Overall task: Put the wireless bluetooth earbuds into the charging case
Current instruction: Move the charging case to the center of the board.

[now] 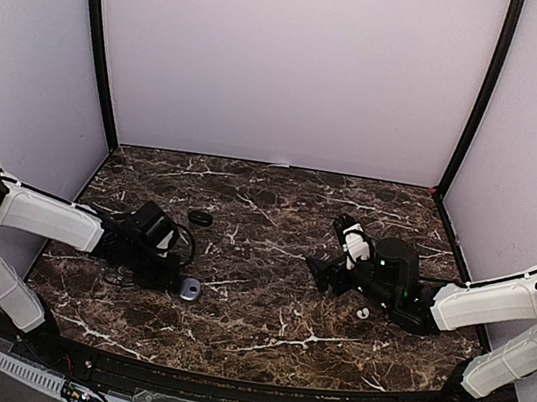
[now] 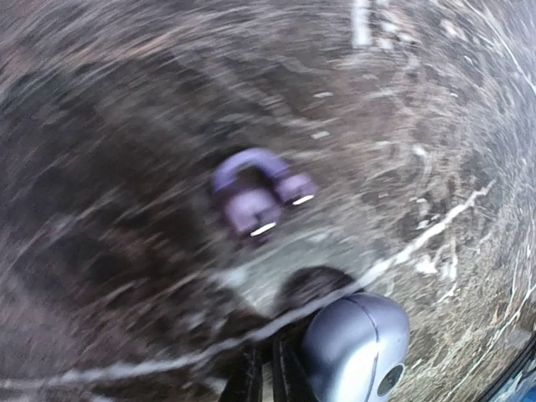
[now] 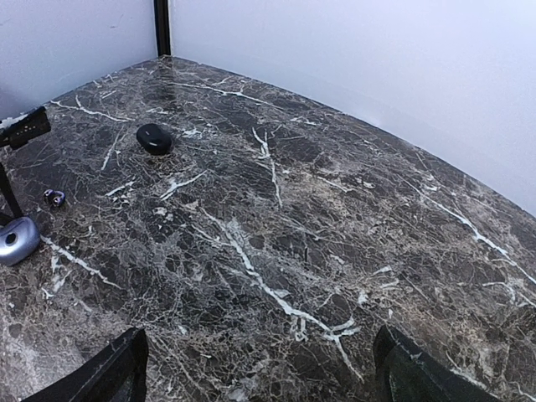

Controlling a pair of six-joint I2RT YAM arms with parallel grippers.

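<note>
- Black L gripper (image 2: 266, 368): clenched, nothing seen betw. the jaws. It hangs low over the table (image 1: 258, 336) at near left, tips beside the case.
- Purple bud (image 2: 255, 199): on the marble just far of the L tips, apart from the case. Looks like a single clip-on bud, two ends joined by a curved band, but the blur is too heavy to be sure.
- Handling, prob.: tiny, v. light, hard glossy shell, so slippery and apt to skate or roll on polished stone. Pinch across the fattest part w/ fingertips only, light squeeze, straight down.
- Case (image 2: 356, 347): grey-blue oval, near left, beside the L fingers. Can't tell if the lid is up. Prob. light and smooth, so it will slide if nudged and may need bracing.
- Black oval (image 1: 201, 218): far of the case, well apart, untouched.
- R gripper (image 3: 260, 368): released, jaws wide, nothing betw. them. It sits mid-right, facing left.
- White bud (image 1: 362, 313): lone speck on the table near the R arm, on its near side. Same handling: slick, rolls easy, grip gently at the body.
</note>
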